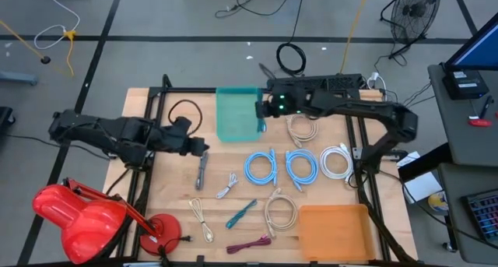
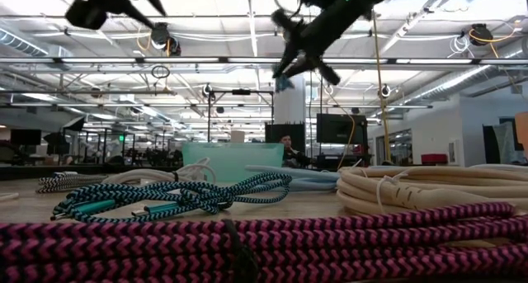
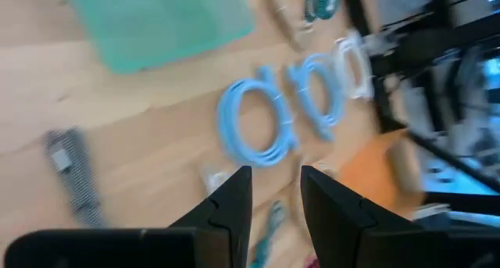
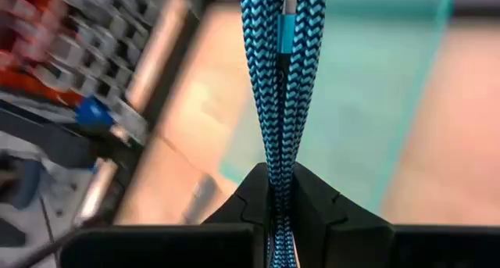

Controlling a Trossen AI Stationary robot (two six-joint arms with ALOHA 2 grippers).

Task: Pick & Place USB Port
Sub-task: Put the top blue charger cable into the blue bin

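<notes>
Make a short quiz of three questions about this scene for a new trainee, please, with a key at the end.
1. True or false: the right end effector is shut on a blue braided cable.
2. Over which thing does the right end effector hang?
A. the orange bin
B. the teal bin
C. the red lamp
3. Fill in: the left end effector holds ____.

Key:
1. True.
2. B, the teal bin; the orange bin and the red lamp sit at the table's opposite edge.
3. Nothing; its fingers stand apart above the table.
</notes>
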